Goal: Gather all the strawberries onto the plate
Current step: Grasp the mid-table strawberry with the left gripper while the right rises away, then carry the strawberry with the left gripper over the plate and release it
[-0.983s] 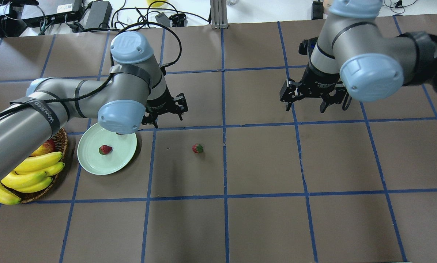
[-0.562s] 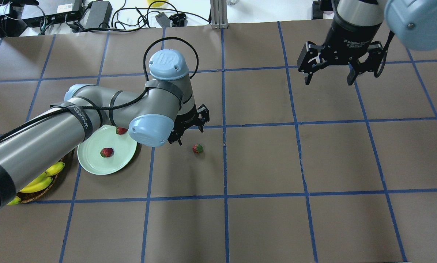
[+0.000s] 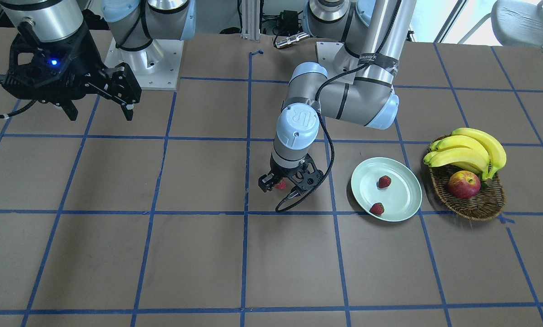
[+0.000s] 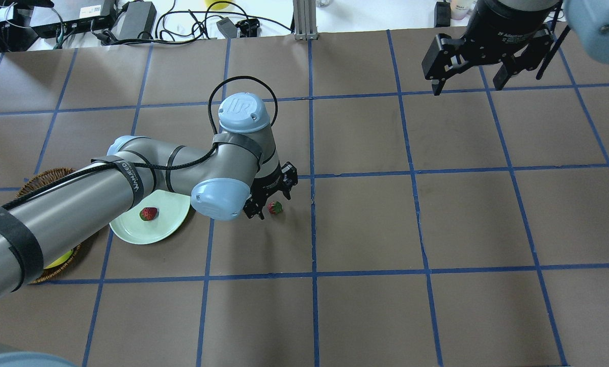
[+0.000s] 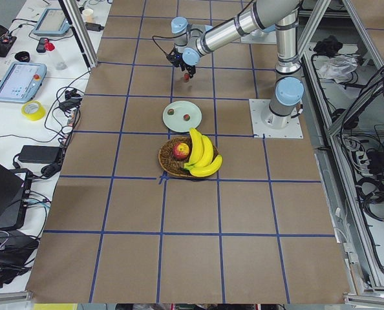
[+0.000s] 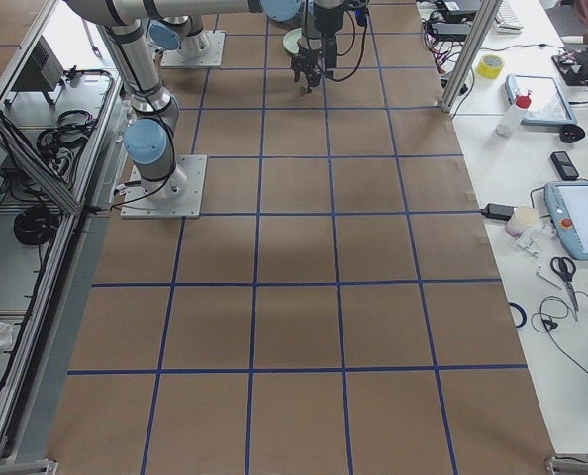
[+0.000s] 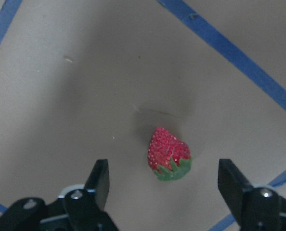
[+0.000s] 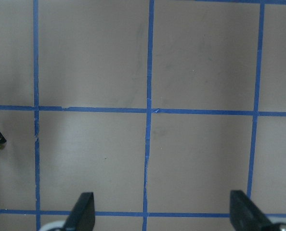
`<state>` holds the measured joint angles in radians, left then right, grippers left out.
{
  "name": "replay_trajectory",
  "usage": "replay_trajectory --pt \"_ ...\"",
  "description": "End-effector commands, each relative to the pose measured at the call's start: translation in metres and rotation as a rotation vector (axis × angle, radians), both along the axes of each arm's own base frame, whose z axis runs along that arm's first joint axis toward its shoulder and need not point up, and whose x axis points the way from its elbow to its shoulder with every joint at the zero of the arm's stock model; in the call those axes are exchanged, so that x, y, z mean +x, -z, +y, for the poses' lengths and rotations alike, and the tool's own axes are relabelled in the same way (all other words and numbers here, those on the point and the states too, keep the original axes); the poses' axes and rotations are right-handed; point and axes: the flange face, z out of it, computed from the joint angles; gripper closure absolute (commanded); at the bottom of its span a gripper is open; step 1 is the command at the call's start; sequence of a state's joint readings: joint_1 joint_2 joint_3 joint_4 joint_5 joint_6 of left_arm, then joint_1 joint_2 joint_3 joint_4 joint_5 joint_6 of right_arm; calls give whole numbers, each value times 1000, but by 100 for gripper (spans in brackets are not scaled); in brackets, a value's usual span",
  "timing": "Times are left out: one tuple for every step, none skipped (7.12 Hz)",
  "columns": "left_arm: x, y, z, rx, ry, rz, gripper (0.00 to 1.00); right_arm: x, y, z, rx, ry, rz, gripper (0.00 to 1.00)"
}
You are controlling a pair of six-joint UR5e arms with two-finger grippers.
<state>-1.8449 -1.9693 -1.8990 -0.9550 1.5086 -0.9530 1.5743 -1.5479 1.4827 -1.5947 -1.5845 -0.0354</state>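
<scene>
Hung with left jaws spread wide around the small red green-capped strawberry (image 7: 168, 154) on the brown taped surface (image 4: 365, 224), not touching. Had right jaws wide and empty.

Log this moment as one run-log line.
left gripper: open, above loose strawberry on table | right gripper: open, raised, empty | plate: holds two strawberries | step: grasp not yet done
</scene>
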Motion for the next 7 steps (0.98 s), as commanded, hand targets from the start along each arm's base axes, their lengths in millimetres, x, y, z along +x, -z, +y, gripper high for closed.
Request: replay_trajectory --pt "0 9 0 2 14 -5 38 0 -5 -3 -44 8 0 0" --pt "1 9 -2 -1 44 -3 48 0 -6 -2 -45 11 6 0" --pt "1 6 -4 -11 76 0 68 0 -7 -1 -48 10 3 0" --pt "1 5 -6 -39 96 8 79 -1 -9 -2 -52 13 14 0" --pt "1 7 -6 -39 99 10 87 0 -9 -1 -53 33 13 0" --pt "1 3 -8 -49 140 17 95 1 -10 -1 -56 91 9 0" --pt "22 -25 -28 -103 203 26 95 1 -9 -2 -54 90 -2 0"
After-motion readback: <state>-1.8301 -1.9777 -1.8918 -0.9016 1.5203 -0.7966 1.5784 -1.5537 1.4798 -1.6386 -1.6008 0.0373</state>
